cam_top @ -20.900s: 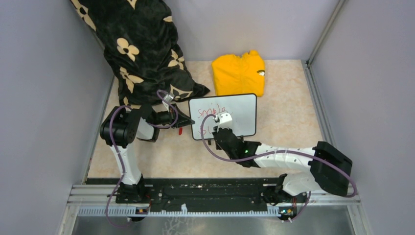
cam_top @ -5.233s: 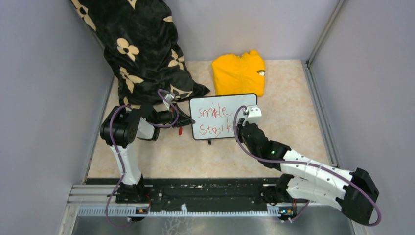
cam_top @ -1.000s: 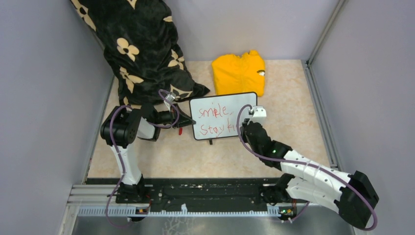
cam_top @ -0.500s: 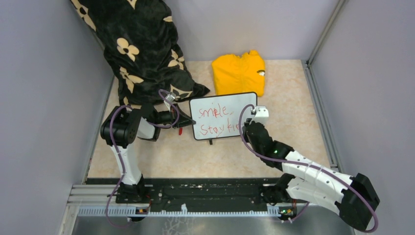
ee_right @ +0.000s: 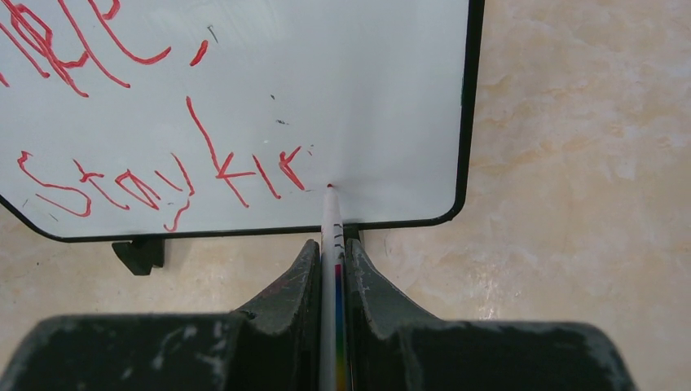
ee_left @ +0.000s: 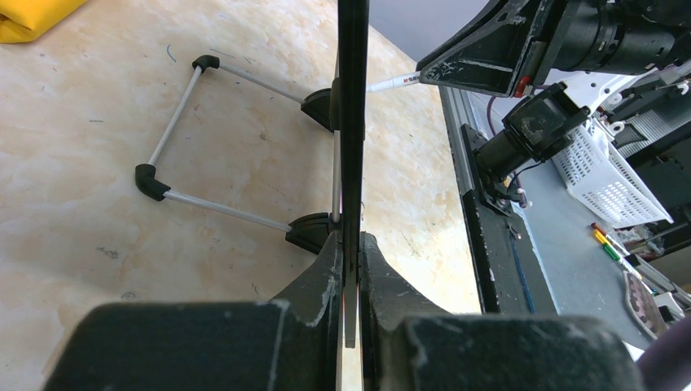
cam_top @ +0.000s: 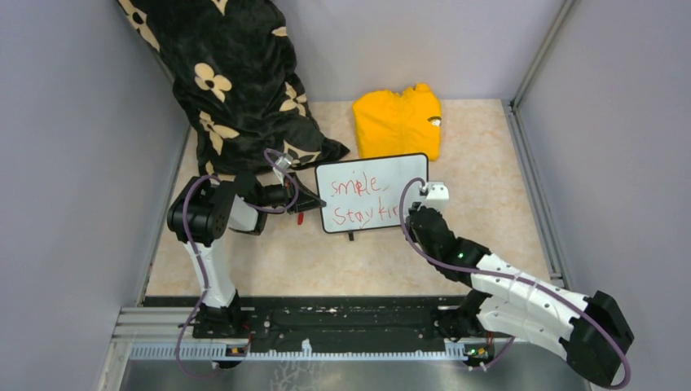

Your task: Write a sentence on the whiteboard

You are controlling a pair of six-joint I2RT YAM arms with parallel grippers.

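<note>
- Upper left of the top view: black flowered fabric lies heaped against the wall, apart from the work.
- Left hand: closed on the left edge of the whiteboard. In its wrist view the board shows edge-on as a thin black strip between the two fingers. Judged purpose: to brace the board so that pen pressure does not push it back on its wire stand.
- The whiteboard stands mid-frame on the worktop, just in front of the yellow garment.
- The sentence is in red in two lines, "smile," over "Stay kir". The last word looks unfinished.
- Right hand: narrow, pinching a slim marker that points up the frame. Its red tip is at the board face just right of the last stroke, which is where the next letter would go.
- Unclear:
  - Whether the tip actually touches the board cannot be told.
  - The right wrist view cuts off the start of the first line.
  - In the top view the right wrist covers the lower right corner of the board.
  - A small red item under the left hand is too small to identify.
</note>
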